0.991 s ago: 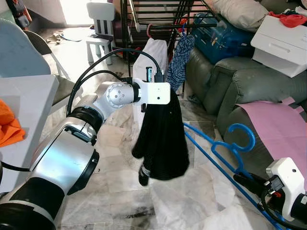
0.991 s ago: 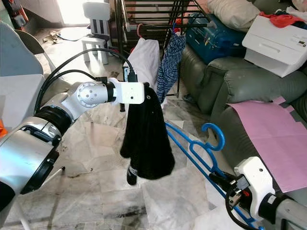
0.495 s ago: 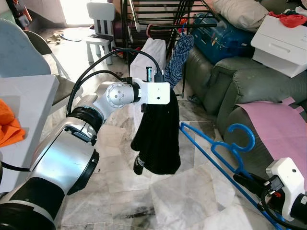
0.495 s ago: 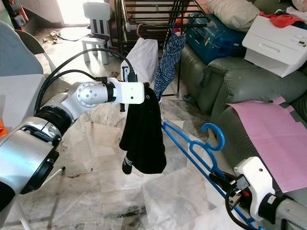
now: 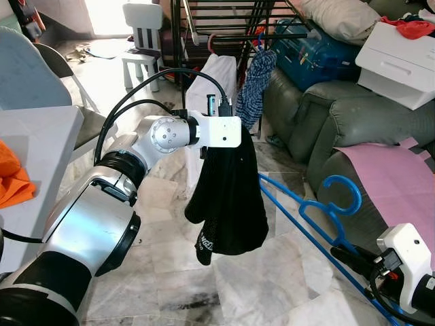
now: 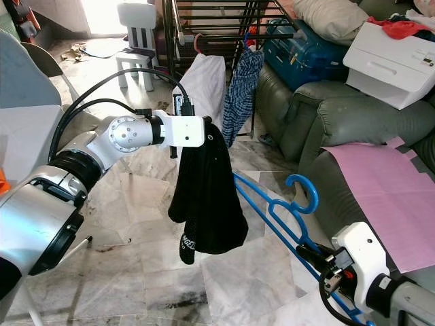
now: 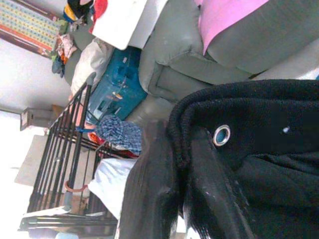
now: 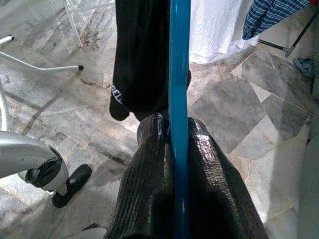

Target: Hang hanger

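Note:
A black garment [image 5: 228,197] hangs from my left gripper [image 7: 182,164], which is shut on its hem beside a metal eyelet, at mid height in front of me. The garment's lower end dangles above the marble floor. My right gripper [image 8: 178,149] sits low at the right, shut on a blue plastic hanger [image 5: 319,210]. The hanger's long bar slants up and left toward the black garment, and its hook [image 5: 343,193] curls upward near the sofa. A black drying rack [image 5: 224,20] stands behind, with a white garment [image 5: 214,81] and a blue plaid one [image 5: 257,81] hung on it.
A grey-green sofa [image 5: 326,115] runs along the right, with a pink sheet [image 5: 394,176] and a white box [image 5: 397,61] on it. At the left stands a white table [image 5: 41,129] with an orange cloth [image 5: 10,180]. A small white chair [image 5: 141,41] is at the back.
The black garment has swayed and turned under the left gripper, and its lower end now hangs lower with white lettering showing. Both arms and the blue hanger have stayed in place.

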`<state>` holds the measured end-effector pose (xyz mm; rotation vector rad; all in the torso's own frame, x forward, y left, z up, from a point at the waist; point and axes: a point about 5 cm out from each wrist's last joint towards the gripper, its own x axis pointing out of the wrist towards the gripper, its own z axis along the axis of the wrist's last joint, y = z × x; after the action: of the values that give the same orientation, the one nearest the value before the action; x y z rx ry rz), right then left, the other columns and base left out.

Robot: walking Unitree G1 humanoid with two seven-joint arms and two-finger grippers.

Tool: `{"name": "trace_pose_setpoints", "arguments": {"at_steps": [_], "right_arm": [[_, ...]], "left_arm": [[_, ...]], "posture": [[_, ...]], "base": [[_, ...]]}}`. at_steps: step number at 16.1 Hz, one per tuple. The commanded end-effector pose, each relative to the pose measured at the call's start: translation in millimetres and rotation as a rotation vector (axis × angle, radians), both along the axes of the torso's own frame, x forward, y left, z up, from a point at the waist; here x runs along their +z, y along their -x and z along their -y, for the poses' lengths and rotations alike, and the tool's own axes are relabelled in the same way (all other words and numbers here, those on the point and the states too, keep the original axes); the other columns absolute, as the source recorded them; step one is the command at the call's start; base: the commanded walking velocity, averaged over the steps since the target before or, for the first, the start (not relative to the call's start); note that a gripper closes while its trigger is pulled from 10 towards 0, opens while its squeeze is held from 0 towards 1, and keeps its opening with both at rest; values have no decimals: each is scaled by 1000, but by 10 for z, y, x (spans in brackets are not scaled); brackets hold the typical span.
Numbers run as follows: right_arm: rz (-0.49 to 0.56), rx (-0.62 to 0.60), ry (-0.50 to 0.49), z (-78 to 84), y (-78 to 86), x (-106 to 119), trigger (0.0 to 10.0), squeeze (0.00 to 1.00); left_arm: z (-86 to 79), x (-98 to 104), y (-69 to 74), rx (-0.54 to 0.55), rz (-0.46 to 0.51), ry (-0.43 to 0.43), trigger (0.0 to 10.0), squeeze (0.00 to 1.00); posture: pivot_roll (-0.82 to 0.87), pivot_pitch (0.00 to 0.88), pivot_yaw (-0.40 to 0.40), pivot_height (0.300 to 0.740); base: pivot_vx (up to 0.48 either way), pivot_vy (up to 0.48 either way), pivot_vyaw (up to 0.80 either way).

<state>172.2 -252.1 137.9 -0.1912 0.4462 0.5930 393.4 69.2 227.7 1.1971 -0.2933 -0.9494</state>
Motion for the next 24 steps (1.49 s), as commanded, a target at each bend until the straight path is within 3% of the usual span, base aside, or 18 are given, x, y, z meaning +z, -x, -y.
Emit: {"name": "trace_pose_setpoints", "arguments": {"at_steps": [1,10,11,12,13,17,20,22,23,24], "right_arm": [[14,8,0,-9,-7,18,10000,0],[15,8,-2,-12,-14,3,10000,0],[136,-232,-123,-103,-650,-78,10000,0],[158,-285,-155,-179,-836,-69,10000,0],[166,-307,-178,-215,-916,-44,10000,0],[105,-278,-165,-217,-857,-137,10000,0],[117,-296,-138,-229,-888,-182,10000,0],[139,-294,-63,-237,-868,-203,10000,0],[138,-282,-26,-252,-793,-234,10000,0],[130,-259,-5,-295,-708,-269,10000,0]], "left_arm": [[27,158,-6,-21,47,24,10000,0],[27,168,-2,-28,46,32,10000,0],[192,-11,134,-111,-71,328,10000,0],[220,-64,172,-127,-99,411,10000,0],[234,-101,190,-128,-117,451,10000,0],[304,-86,205,-140,-100,456,10000,0],[289,-64,196,-135,-107,476,10000,0],[193,-219,152,-42,-122,391,10000,0],[105,-375,109,66,-149,336,10000,0],[34,-501,103,135,-188,344,10000,0]], "posture": [[1,0,-40,740],[1,0,-40,740],[29,0,-72,740],[28,0,-72,740],[24,0,-74,740],[19,0,-78,740],[21,0,-77,740],[21,0,-74,740],[10,0,-65,740],[1,0,-59,740]], "base": [[0,0,0],[0,0,0],[0,0,0],[0,0,0],[0,0,0],[0,0,0],[0,0,0],[0,0,0],[0,0,0],[0,0,0]]}}
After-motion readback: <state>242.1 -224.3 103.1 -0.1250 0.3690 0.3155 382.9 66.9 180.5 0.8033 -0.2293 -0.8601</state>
